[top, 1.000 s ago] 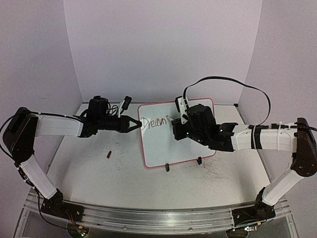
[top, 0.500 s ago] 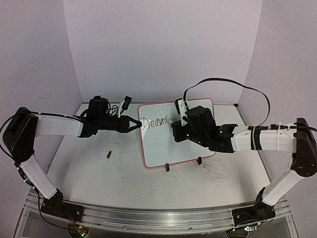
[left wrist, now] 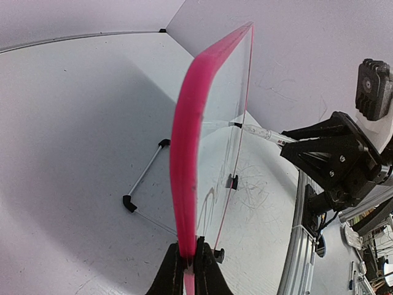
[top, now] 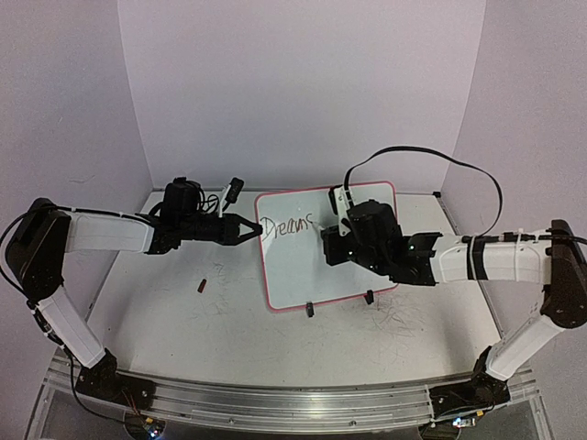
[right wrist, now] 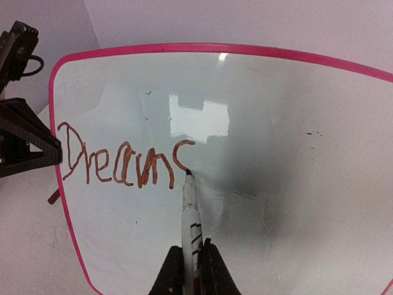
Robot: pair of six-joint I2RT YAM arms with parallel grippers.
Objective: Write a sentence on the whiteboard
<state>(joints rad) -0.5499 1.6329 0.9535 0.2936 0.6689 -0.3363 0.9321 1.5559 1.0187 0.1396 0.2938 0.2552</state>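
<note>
The whiteboard (top: 292,270), pink-framed, stands tilted on the table's middle. My left gripper (top: 255,231) is shut on its left edge; in the left wrist view the jaws (left wrist: 189,255) pinch the pink frame (left wrist: 187,153) edge-on. My right gripper (right wrist: 191,255) is shut on a white marker (right wrist: 190,215), and its tip touches the board. The sentence (right wrist: 116,165) reads "Dream" plus the curved top of another letter in dark ink, also seen from above (top: 286,225). The right gripper (top: 330,246) hangs in front of the board's upper middle.
A small dark red cap (top: 202,285) lies on the table left of the board. Black clip feet (top: 310,310) hold the board's lower edge, and a wire stand (left wrist: 144,175) props it from behind. Grey scribbles (top: 404,321) mark the tabletop. Walls close in on three sides.
The right gripper has shifted a little to the right along the board and the writing has grown by about a letter. The left arm and the board have not moved.
</note>
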